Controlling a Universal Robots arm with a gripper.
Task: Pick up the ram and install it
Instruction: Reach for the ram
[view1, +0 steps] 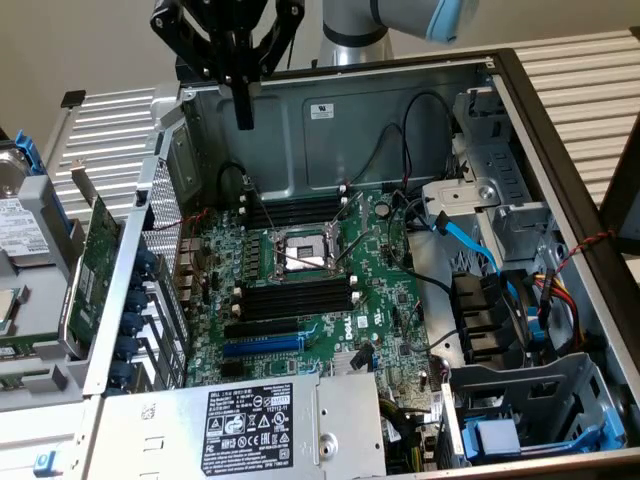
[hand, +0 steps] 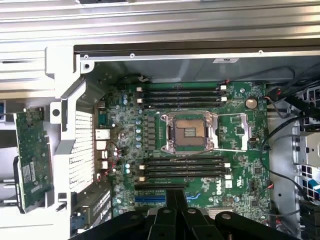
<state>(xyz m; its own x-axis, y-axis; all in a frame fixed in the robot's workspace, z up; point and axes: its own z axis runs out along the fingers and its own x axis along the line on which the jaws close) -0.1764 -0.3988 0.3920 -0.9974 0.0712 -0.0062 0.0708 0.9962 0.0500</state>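
My gripper (view1: 244, 120) hangs shut high over the back of the open computer case (view1: 400, 110), with nothing showing between its black fingers. Seen from the wrist, the closed gripper (hand: 175, 194) points down at the green motherboard (hand: 240, 170). Two banks of long black memory slots with white end clips lie on the board, one behind the processor socket (view1: 295, 211) and one in front of it (view1: 297, 297). All of these slots look unfilled. The ram lies in a grey holder outside the case, at the exterior view's left edge.
A bare processor socket (view1: 300, 250) sits mid-board. A large green expansion card (view1: 95, 255) with a metal bracket leans outside the case on the exterior view's left. A labelled power supply (view1: 250, 420) lies at the front, and cables and drive cages (view1: 540, 400) crowd the exterior view's right.
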